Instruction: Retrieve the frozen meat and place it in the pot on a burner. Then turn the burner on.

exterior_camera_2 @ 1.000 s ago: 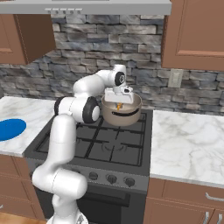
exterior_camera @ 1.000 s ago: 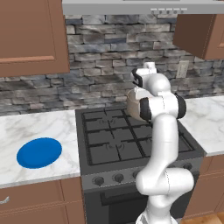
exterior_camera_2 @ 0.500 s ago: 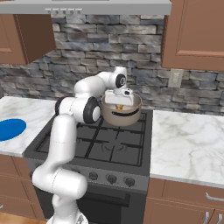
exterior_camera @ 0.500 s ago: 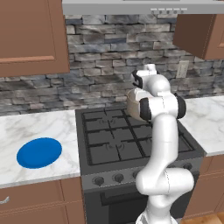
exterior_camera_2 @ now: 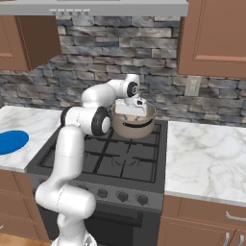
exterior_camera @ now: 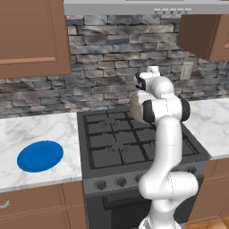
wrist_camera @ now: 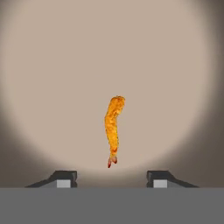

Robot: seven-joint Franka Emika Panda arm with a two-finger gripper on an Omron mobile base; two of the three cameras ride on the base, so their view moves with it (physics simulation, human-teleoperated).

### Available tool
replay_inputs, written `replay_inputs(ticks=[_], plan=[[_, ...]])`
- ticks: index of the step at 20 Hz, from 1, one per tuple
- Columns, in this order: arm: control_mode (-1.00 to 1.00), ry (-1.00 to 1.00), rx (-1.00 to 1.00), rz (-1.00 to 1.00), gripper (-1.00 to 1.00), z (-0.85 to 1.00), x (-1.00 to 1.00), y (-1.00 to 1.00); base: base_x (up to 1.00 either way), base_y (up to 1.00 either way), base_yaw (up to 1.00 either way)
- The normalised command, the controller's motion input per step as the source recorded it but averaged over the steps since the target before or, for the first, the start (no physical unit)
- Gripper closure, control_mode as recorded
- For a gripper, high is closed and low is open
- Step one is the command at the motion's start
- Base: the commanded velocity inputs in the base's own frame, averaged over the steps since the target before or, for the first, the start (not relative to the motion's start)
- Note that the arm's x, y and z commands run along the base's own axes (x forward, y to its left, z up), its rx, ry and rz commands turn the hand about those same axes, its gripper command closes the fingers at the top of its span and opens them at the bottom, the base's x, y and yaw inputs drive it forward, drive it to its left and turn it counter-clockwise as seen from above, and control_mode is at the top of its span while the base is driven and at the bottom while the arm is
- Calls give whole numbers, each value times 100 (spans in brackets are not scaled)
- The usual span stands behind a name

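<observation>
Hanging over the pot (exterior_camera_2: 134,121) on the rear right burner, the gripper (wrist_camera: 111,179) has its fingertips (wrist_camera: 64,179) spread apart with nothing between them – meat released. The frozen meat (wrist_camera: 113,129) lies on the pot's pale floor, near the middle, clear of both tips. Looks light, stiff, probably slick when frozen – if regrasped, pinch across the thicker mid-body, not the thin reddish end. Burner knobs (exterior_camera_2: 123,196) on the stove front look untouched.

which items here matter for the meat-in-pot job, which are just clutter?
Job:
- frozen meat, lying in the pot, clear of the open tool tips
- pot on a rear burner
- stove

Clutter:
- blue plate on the counter
</observation>
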Motion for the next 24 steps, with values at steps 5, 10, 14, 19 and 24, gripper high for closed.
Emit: replay_inputs(ticks=[5, 10, 14, 19, 24], plan=[[-100, 1, 0, 0, -100, 0, 2, 0, 0, 0, 0], [-100, 1, 4, -2, -100, 20, 7, -8, 0, 0, 0], [-100, -1, 2, 0, -100, 54, -1, 0, 0, 0, 0], [-100, -8, 0, 0, -100, 41, -33, 0, 0, 0, 0], [-100, -15, 0, 0, -100, 23, -79, -1, 0, 0, 0]])
